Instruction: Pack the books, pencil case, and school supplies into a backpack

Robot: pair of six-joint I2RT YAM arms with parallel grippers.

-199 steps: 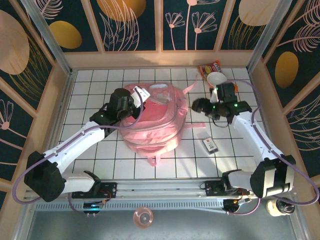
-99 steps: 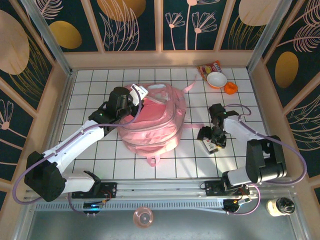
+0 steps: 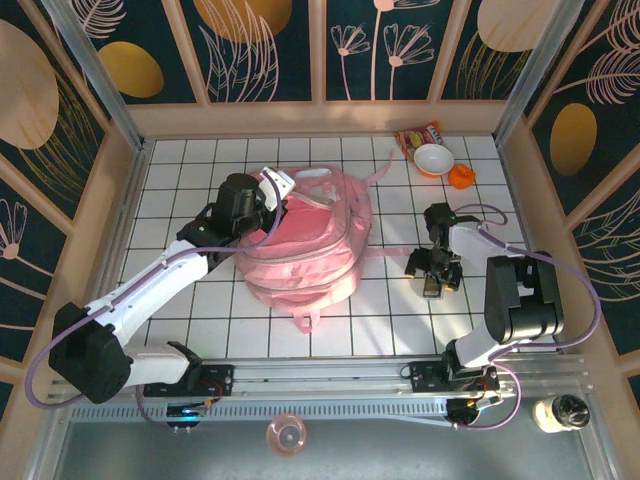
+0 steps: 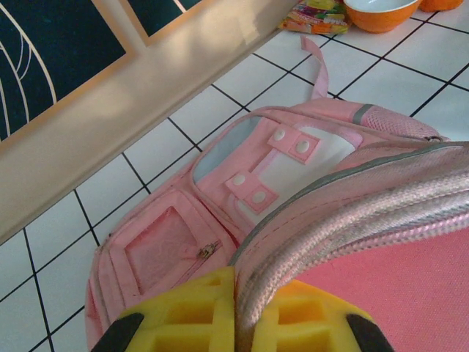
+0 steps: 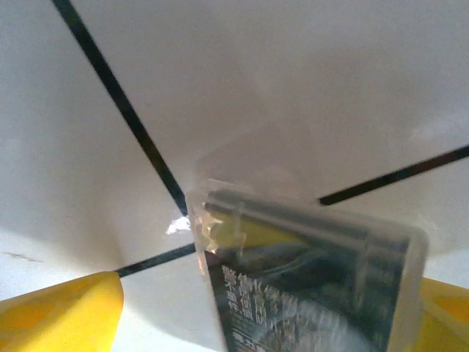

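**Left jaws pinch the backpack's rim; right jaws stand spread over the dark item**

The white-tiled bench point(image 3: 200, 170) carries everything. The pink backpack point(image 3: 310, 240), the biggest thing on it, lies near the middle. One strap trails toward the near edge and others toward the far right. In the left wrist view the backpack point(image 4: 293, 154) shows its glossy front pocket with snap tabs, and a small flat pocket with a zip pull.

The left jaws are pressed together on the backpack's rim at its far-left corner. The piped, grey-edged lip runs straight down between the two yellow pads point(image 4: 183, 315), which clamp it from both sides. The right jaws point down at the bench to the right of the backpack, apart from it, and they are spread wide.

A red-orange packet point(image 3: 415, 135) lies at the far right of the bench. A bowl point(image 3: 433, 158), white inside and orange outside, sits just beside it. The left wrist view catches both beyond the bag: the packet point(image 4: 315, 16) and the bowl point(image 4: 381, 11).

The dark item point(image 5: 308, 286), a clear-cased rectangle with printed lettering, stands tilted on the bench point(image 5: 256, 88) between the right jaws' yellow pads point(image 5: 58, 315). One pad stands clear of it, with bare tile between. The other shows only at the item's far corner, and I cannot tell whether it touches.

A small orange object point(image 3: 461, 176) sits just beside the bowl, well apart from both jaws.
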